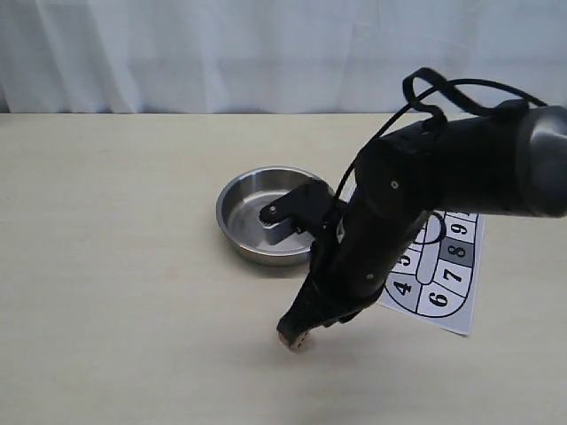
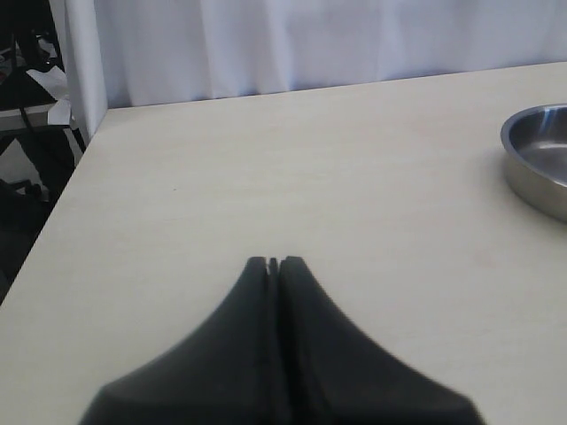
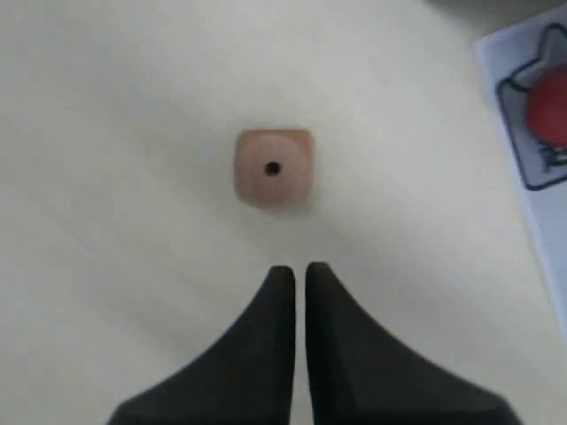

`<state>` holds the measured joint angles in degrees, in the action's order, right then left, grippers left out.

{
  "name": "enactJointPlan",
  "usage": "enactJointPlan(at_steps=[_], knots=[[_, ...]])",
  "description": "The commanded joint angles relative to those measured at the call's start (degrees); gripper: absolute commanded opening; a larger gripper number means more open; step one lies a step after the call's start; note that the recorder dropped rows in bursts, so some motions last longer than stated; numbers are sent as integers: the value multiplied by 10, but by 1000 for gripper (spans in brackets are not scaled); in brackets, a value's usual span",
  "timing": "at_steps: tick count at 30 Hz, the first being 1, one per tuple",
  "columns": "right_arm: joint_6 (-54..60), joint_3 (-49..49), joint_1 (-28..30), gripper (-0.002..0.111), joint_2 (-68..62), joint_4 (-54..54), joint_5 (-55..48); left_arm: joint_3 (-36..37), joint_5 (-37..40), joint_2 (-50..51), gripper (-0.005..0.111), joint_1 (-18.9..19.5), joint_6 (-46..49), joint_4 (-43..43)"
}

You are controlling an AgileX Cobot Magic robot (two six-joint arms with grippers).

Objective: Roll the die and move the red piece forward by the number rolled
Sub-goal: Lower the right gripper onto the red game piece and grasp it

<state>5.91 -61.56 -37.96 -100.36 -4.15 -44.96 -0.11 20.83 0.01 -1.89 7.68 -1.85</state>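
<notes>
Just ahead of my right claw point(image 3: 294, 268), apart from its tips, the die point(image 3: 273, 168) sat flat on the bench point(image 3: 106, 177). It was a pale pink-tan wooden cube with softened corners, a single dark pip facing the wrist camera. That claw's tapered black fingers were drawn almost together, only a thin slit between them, pinching nothing. Off to one side of it, the red piece point(image 3: 551, 93) showed as a blurred round patch on the white printed board point(image 1: 454, 276), a flat sheet of numbered, round-edged squares. My left claw point(image 2: 273, 263) was pressed fully together over bare matte bench, with the smooth steel bowl point(image 2: 536, 155) well off beside it.
</notes>
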Motion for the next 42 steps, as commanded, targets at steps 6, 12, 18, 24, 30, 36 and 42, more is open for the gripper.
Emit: enactJointPlan(at_steps=[6,12,18,24,30,36,42], knots=[[-48,-3,106,17,15,47,14,1,-5,0,0,-1,-2,-3],[-49,-3,127,58,12,41,95,1,-5,0,0,-1,-2,-3],[-46,-3,125,75,-6,-12,189,1,-5,0,0,-1,-2,-3],[-40,-3,125,74,-43,-10,229,1,-5,0,0,-1,-2,-3],[-16,-3,125,74,-73,-10,230,1,-5,0,0,-1,-2,-3],[-1,-3,125,74,-101,-10,255,1,-5,0,0,-1,-2,-3],[14,-3,125,74,-113,-10,270,1,-5,0,0,-1,-2,-3]])
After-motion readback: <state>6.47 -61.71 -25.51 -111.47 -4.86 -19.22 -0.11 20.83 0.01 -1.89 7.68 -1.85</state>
